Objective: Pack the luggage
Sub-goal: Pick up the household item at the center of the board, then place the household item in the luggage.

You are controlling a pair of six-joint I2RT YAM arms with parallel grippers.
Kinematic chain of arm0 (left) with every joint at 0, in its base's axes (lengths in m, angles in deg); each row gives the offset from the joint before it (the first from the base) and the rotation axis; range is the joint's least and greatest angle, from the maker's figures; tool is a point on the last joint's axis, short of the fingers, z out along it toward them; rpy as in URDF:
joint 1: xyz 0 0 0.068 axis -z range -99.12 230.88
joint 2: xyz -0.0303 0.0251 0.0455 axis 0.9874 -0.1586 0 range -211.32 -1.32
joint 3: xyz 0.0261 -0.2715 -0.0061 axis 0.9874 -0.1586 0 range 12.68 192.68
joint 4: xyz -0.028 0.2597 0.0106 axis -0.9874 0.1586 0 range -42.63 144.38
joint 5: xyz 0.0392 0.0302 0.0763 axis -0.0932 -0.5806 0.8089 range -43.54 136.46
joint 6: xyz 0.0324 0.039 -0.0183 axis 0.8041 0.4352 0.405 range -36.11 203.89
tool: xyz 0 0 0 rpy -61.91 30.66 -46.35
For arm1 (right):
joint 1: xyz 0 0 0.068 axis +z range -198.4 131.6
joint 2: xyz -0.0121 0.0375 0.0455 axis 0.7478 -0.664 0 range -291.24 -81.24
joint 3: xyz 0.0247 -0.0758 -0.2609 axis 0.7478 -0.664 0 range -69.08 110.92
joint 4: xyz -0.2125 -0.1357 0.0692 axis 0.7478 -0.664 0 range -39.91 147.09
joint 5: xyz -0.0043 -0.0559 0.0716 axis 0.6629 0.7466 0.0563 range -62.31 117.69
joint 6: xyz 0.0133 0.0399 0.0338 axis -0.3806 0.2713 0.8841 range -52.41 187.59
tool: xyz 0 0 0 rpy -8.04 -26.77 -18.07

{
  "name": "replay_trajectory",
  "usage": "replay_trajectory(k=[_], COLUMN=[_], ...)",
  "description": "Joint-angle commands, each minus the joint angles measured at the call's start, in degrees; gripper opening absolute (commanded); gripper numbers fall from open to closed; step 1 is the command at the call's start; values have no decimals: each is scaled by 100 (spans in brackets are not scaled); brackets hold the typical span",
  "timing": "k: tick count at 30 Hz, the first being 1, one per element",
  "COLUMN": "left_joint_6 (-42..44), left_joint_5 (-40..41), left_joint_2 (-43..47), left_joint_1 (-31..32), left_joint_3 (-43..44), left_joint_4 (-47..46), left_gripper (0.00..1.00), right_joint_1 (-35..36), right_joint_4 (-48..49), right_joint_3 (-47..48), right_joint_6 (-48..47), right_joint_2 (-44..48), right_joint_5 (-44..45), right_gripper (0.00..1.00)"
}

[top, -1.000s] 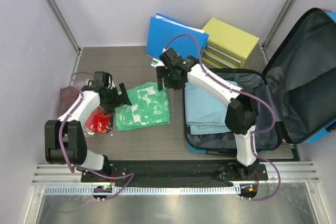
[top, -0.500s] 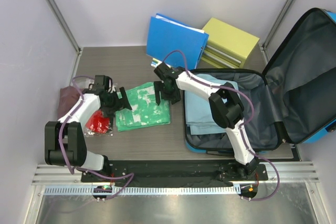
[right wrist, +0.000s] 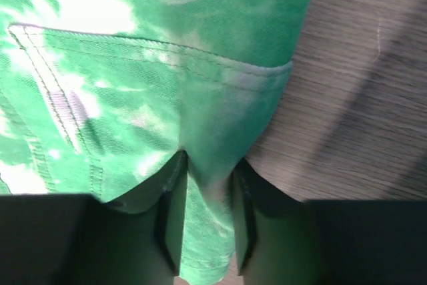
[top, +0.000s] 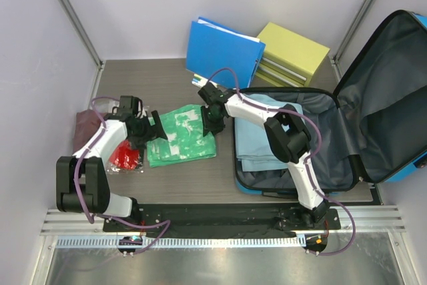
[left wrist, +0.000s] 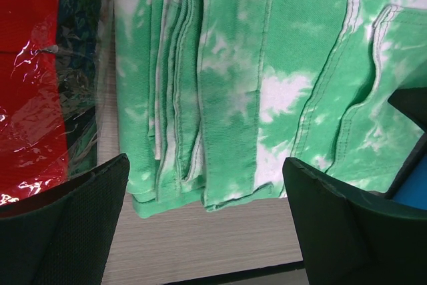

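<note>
Sitting open at the right with its lid up, the luggage [top: 383,91] is reckoned stiff and hard-shelled, not easily shoved. The floppy green garment [top: 180,141] just left of it is pinched at its right edge by the right gripper [right wrist: 205,185]; the left gripper [left wrist: 203,191] is held spread over the left edge. Both edges should probably be taken.

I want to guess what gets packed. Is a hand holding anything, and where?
Yes. The right gripper has its fingers shut on the green cloth, pinching its edge. The left gripper is open, holding nothing.
</note>
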Motion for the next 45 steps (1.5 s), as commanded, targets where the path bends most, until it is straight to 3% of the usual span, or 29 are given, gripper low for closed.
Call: replay_trajectory(k=[1,3,4,11,22,27,37,45], left_joint_6=[-73,-125,-125,-187,-266,-275,-231,-257], left_joint_5=[-70,35,78,158,9,-26,-106,-132], left_joint_2=[213,274,318,494,327,248,29,-68], left_joint_1=[-33,-33,-33,-33,-33,-33,-33,-33], left_joint_3=[-38,-38,-46,41,-55,-117,-29,59], left_joint_4=[-143,-134,-134,-125,-266,-319,-389,-442], left_gripper=[97,97,97,98,97,97,97,96], right_joint_1=[23,23,23,32,-3,-56,-925,-1768], right_joint_4=[223,223,206,-461,-1850,-2832,-3969,-4250], right_joint_3=[-194,-159,-72,517,666,966,1388,853], right_joint_6=[-83,-119,-119,4,206,163,-224,-637], right_joint_2=[-150,-97,-62,412,1458,1977,2653,3128], right_joint_5=[-250,-389,-451,-268,180,926,1639,1965], right_gripper=[25,2,1,2,1,1,1,1])
